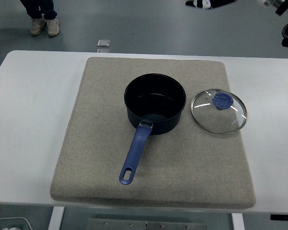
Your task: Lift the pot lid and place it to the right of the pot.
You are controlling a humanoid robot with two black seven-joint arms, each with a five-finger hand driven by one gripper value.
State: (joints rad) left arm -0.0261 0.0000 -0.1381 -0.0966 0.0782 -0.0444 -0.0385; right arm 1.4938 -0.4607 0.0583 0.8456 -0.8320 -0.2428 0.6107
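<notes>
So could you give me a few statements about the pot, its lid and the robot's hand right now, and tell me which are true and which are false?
1. The glass lid lies flat on the mat, to the right of the pot. True.
2. The lid covers the pot. False: the pot is open and the lid lies beside it.
3. The right hand grips the lid's blue knob. False: the hand is up at the picture's top edge, well clear of the lid.
4. The pot's blue handle points toward the table's near edge. True.
5. The lid hangs over the table edge. False: it rests on the mat.
</notes>
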